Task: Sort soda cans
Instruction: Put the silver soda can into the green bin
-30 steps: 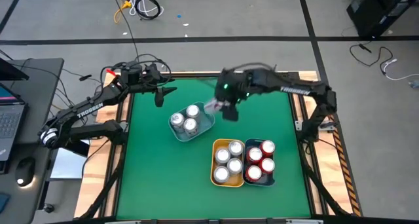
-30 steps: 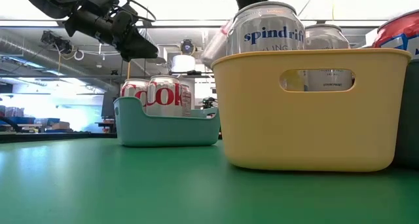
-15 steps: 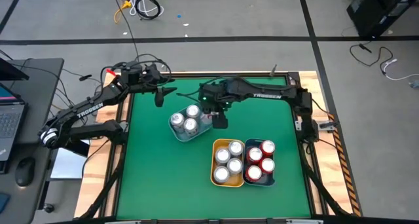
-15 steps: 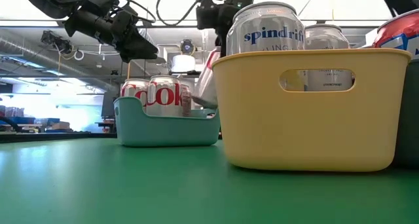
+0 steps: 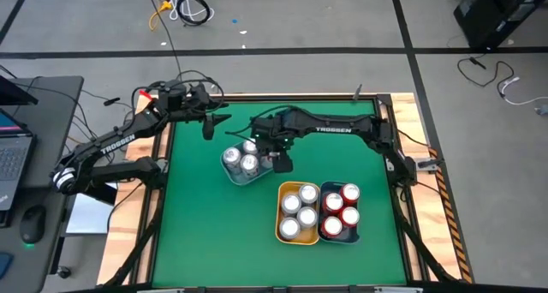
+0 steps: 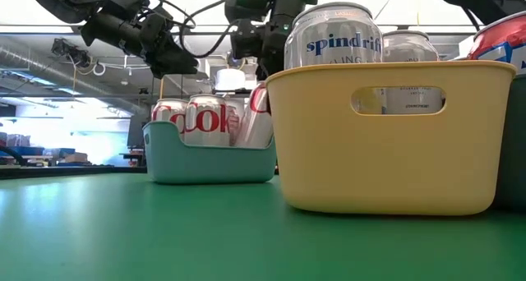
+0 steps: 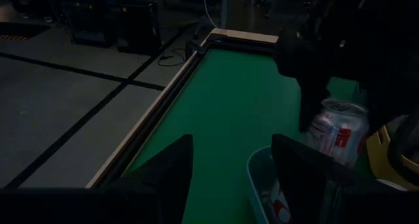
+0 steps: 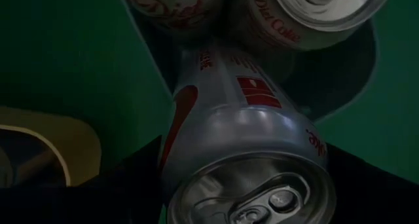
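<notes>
Now the right gripper is holding a silver Diet Coke can between its fingers, lowering it into the teal bin beside matching cans. Meanwhile the left gripper is waiting over the green table, fingers parted and empty.

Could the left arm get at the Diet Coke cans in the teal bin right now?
Probably not cleanly. The left hand hovers open beside the teal bin, but the right hand is over that bin lowering a Diet Coke can, crowding the cans already there.
</notes>
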You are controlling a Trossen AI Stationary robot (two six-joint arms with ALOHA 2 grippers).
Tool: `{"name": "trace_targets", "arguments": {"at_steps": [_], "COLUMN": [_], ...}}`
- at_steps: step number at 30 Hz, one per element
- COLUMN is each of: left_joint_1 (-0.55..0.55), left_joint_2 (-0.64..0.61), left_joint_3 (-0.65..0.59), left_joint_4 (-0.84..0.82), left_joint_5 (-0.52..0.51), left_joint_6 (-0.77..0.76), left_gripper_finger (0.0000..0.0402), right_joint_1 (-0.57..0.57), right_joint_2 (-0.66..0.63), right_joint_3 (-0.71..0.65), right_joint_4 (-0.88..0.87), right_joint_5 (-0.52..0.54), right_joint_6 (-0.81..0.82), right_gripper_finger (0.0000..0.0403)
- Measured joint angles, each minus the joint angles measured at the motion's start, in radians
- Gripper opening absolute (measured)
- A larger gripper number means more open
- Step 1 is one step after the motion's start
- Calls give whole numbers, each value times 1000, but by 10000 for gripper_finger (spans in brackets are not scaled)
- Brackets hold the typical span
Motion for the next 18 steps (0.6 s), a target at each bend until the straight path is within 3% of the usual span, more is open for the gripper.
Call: {"name": "trace_targets", "arguments": {"at_steps": [6, 12, 18], "left_joint_1": [0, 0, 0], "left_joint_2": [0, 0, 0], "left_joint_3": [0, 0, 0], "left_joint_4": [-1, -1, -10], "left_joint_5": [0, 0, 0], "left_joint_6": [1, 1, 2], "left_gripper_finger": [211, 211, 211], "right_joint_1": [-1, -1, -1], "right_joint_2": [5, 6, 6], "right_joint_3": [0, 0, -1], "right_joint_4": [18, 88, 98], "right_joint_5": [0, 30, 30], "right_joint_6": [-3, 2, -11], "right_gripper_finger": [291, 384, 337]}}
